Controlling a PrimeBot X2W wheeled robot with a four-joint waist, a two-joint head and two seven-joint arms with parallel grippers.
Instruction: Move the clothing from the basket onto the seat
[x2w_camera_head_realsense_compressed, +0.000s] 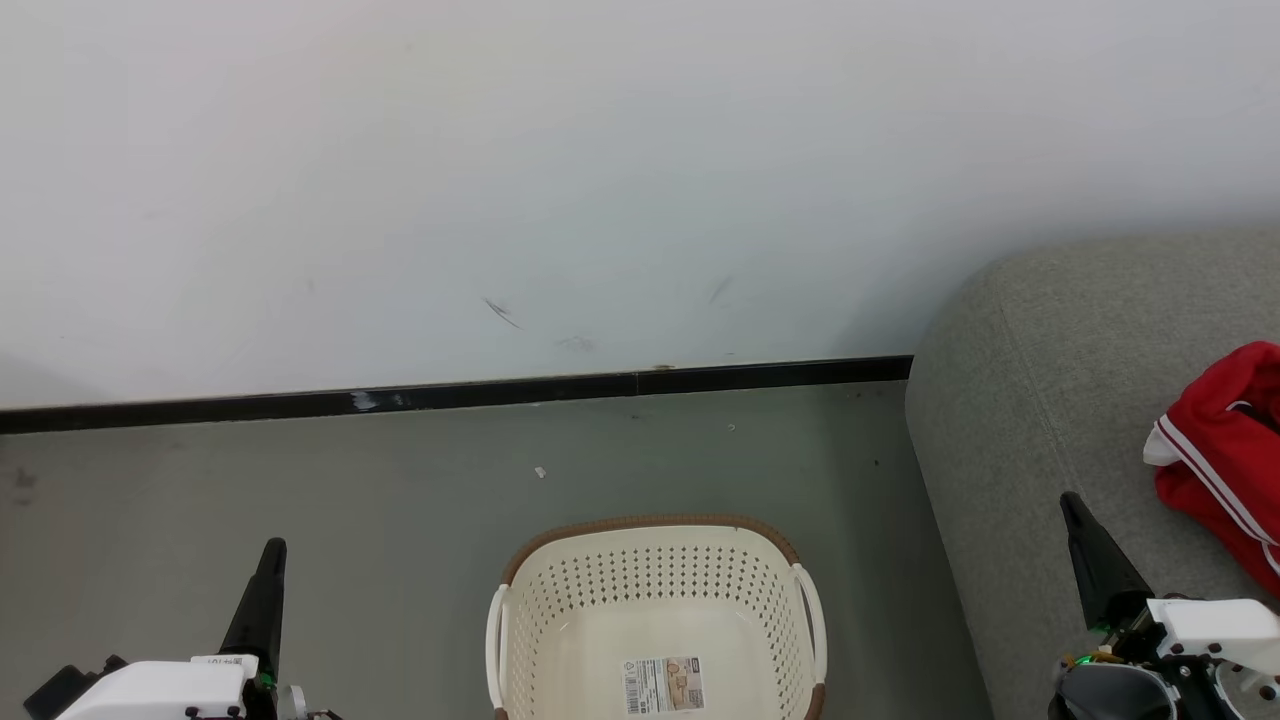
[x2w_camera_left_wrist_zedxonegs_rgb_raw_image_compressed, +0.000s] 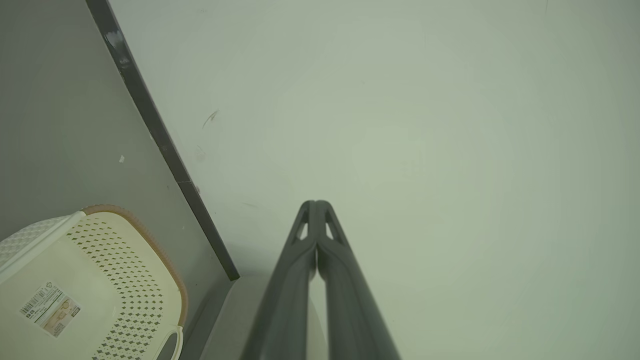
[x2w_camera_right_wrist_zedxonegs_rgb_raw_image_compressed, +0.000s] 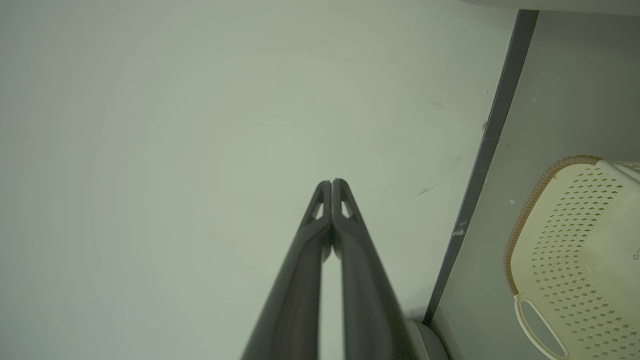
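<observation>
Well, you look nearly done. The cream perforated plastic laundry basket with the brown rim (x2w_camera_head_realsense_compressed: 650, 572) stands on the grey floor (x2w_camera_head_realsense_compressed: 400, 500), just beside the rounded left edge of the large grey upholstered seat (x2w_camera_head_realsense_compressed: 1030, 400). What shows of its inside holds just a label sticker (x2w_camera_head_realsense_compressed: 663, 684). The red jersey clothing with white stripe trim (x2w_camera_head_realsense_compressed: 1220, 450) lies bunched on the seat, well in from that edge and cut off by the frame.

Both end effectors are clenched on nothing, the left end effector (x2w_camera_head_realsense_compressed: 271, 556) over the floor and the right end effector (x2w_camera_head_realsense_compressed: 1072, 506) over the seat, near the clothing.

Watch two things. The basket's near end is hidden, so a garment may lie there unseen. And swinging your right arm could snag the thin fabric and drag it off the seat.
</observation>
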